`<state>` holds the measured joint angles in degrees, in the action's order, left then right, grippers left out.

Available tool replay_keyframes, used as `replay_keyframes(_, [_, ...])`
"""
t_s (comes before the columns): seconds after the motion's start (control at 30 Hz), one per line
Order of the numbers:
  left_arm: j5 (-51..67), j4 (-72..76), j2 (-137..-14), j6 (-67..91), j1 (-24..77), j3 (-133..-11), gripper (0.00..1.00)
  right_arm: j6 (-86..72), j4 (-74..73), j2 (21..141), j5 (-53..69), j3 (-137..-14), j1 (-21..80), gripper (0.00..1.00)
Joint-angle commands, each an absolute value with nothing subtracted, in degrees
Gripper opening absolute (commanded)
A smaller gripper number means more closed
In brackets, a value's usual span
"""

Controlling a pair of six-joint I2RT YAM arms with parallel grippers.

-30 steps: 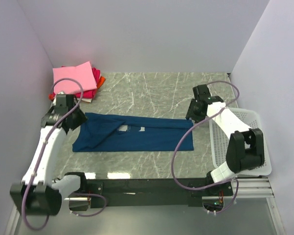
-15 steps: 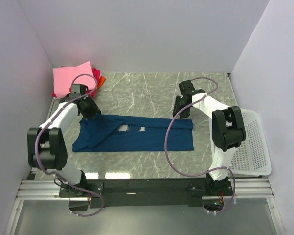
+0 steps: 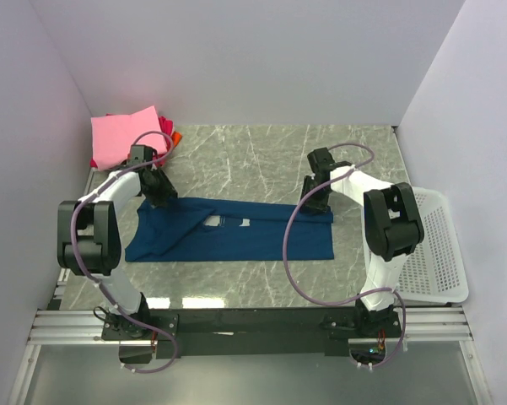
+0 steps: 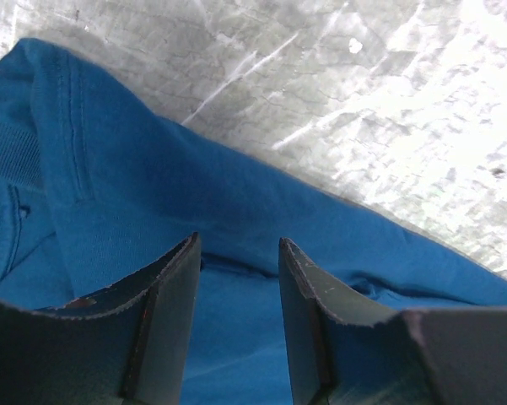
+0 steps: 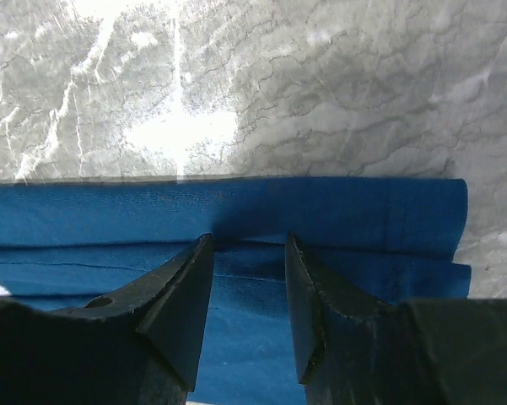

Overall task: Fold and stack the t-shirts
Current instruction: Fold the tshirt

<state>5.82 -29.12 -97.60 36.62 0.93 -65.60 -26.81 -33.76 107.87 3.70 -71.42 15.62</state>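
A dark blue t-shirt (image 3: 236,232) lies flat as a long strip across the middle of the table. My left gripper (image 3: 160,196) is open, with its tips down on the shirt's far left corner; in the left wrist view (image 4: 239,249) blue cloth (image 4: 152,194) shows between the jaws. My right gripper (image 3: 312,202) is open, with its tips on the shirt's far right edge; in the right wrist view (image 5: 249,245) the folded hem (image 5: 110,215) lies just ahead of them. A folded pink shirt (image 3: 122,135) tops a stack with magenta-red (image 3: 165,128) and orange (image 3: 176,137) ones at the back left.
A white mesh basket (image 3: 434,253) stands at the right edge of the table beside the right arm. White walls close in the left, back and right sides. The grey marble tabletop (image 3: 253,156) shows behind the shirt.
Both arms have swung inward and down onto the blue shirt's far edge, the left to its far left corner, the right to its far right edge. The shirt has not moved.
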Motion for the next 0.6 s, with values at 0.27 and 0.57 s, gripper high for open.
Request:
replay_keyframes(0.27, [6.8,-27.2,-102.5,32.9,0.4,-66.7,0.48,-29.7,-33.7,103.7,1.1,-69.2,19.5,0.46])
replay_keyframes(0.57, [7.6,-28.3,-102.9,29.4,0.2,-67.9,0.48,-33.7,-34.5,102.1,-1.3,-66.4,23.1,0.46])
